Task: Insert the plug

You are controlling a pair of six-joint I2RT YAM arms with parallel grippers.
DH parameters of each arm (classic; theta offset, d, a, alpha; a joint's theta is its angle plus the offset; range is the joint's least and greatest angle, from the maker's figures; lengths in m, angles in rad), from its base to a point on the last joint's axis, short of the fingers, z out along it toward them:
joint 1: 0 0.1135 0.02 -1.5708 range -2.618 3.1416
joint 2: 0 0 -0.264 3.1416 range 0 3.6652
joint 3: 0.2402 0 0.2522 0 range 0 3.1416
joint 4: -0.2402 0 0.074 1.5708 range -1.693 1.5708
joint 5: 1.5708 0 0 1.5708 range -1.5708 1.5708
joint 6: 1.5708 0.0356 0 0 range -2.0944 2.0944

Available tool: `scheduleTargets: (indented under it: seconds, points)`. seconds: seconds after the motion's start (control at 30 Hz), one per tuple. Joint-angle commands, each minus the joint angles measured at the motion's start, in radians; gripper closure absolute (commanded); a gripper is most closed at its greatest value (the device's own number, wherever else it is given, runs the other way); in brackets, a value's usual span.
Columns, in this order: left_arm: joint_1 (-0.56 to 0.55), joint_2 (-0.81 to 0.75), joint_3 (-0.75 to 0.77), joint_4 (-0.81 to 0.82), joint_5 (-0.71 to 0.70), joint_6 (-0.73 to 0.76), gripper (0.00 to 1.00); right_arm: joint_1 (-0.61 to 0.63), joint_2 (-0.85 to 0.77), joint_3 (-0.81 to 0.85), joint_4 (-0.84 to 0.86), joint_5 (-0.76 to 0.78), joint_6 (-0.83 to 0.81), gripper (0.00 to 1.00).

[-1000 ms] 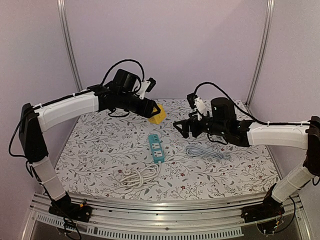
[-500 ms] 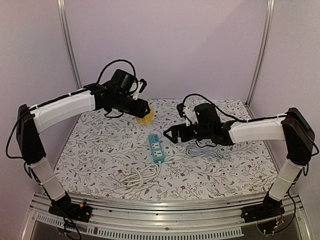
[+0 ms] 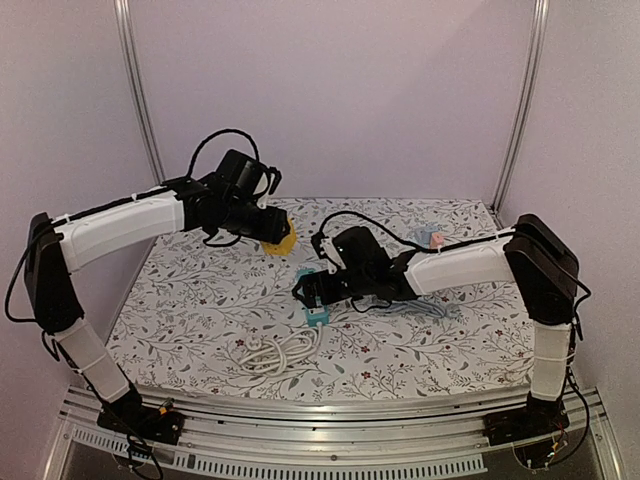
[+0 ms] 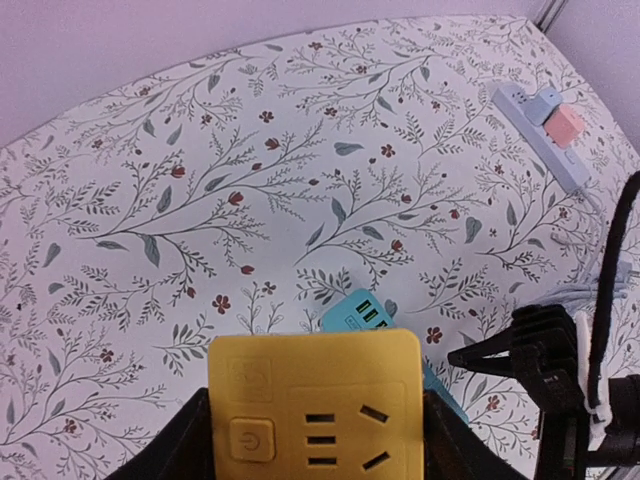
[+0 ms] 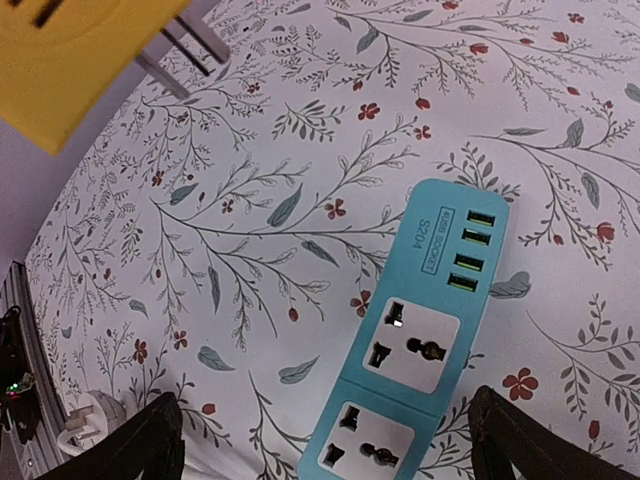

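Left gripper [image 4: 315, 445] clamps a yellow plug adapter [image 4: 315, 385] near the worktop's far edge; right gripper [image 5: 335, 445] hangs spread, empty, over the teal power strip [image 5: 420, 340], next likely steadying it

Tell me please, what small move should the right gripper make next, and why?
Probably lower the right gripper and close it on the teal power strip to steady it. Its jaws stand open on either side of the strip, while the left gripper holds the yellow plug adapter above the table.
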Motion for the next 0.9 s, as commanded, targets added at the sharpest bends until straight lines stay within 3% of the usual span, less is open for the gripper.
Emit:
scheduleTargets:
  seconds: [0.0,0.3,0.6,0.87]
  points:
    - [-0.003,-0.083,-0.058,0.071,-0.031,0.005,1.0,0.035,0.063,0.049,-0.08,0.053,0.021,0.02]
    - [-0.002,-0.121,-0.112,0.116,-0.026,0.019,1.0,0.075,0.15,0.111,-0.208,0.167,0.037,0.13]
    - [-0.002,-0.162,-0.16,0.176,-0.017,0.061,1.0,0.083,0.165,0.087,-0.213,0.202,0.021,0.47]
    - [-0.002,-0.153,-0.164,0.244,-0.01,0.168,1.0,0.074,0.114,-0.013,-0.157,0.207,-0.116,0.58]
